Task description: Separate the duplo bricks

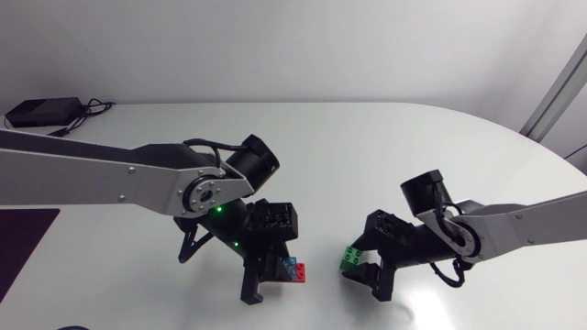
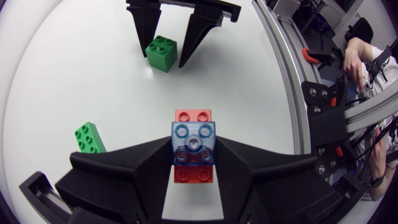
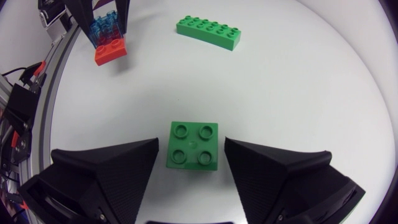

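Near the table's [image 1: 385, 147] front edge, my left gripper [image 2: 194, 152] is clamped on the clear blue brick [image 2: 194, 138], which sits on the red brick [image 2: 193, 116]. Close beside it, my right gripper [image 3: 191, 148] stands open around the green square brick [image 3: 193, 143], with a gap on each side. A long green brick [image 3: 208, 31] lies apart from it.

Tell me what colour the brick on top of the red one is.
The top brick is translucent blue; the left wrist view shows it best.
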{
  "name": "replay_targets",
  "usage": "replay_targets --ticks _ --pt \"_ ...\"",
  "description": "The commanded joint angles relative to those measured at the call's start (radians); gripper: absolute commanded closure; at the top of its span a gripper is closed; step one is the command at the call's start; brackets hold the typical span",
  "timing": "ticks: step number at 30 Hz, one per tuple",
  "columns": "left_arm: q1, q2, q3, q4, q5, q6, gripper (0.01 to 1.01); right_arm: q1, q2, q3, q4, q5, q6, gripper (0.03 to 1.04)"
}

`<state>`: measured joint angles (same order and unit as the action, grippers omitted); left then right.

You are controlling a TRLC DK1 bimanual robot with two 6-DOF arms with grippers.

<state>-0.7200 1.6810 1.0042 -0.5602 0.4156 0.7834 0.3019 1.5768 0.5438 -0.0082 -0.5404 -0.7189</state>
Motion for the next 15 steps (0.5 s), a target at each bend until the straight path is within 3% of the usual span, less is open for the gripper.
replay_targets --ticks 1,5,9,15 --pt "0.007 -0.023 0.002 0.005 0.015 -0.024 0.713 0.006 -0.049 -0.024 -0.026 0.007 -0.017 0.07" --pt "0.014 -0.038 0.022 0.0 0.037 -0.027 0.713 -0.021 -0.215 0.022 -0.173 -0.043 -0.017 0.07" --pt "0.036 -0.052 0.08 -0.066 0.135 -0.023 0.713 -0.035 -0.331 0.1 -0.349 -0.147 -0.017 0.07" --pt "0.063 -0.052 0.155 -0.149 0.296 -0.015 0.713 -0.035 -0.359 0.17 -0.47 -0.288 -0.017 0.07"
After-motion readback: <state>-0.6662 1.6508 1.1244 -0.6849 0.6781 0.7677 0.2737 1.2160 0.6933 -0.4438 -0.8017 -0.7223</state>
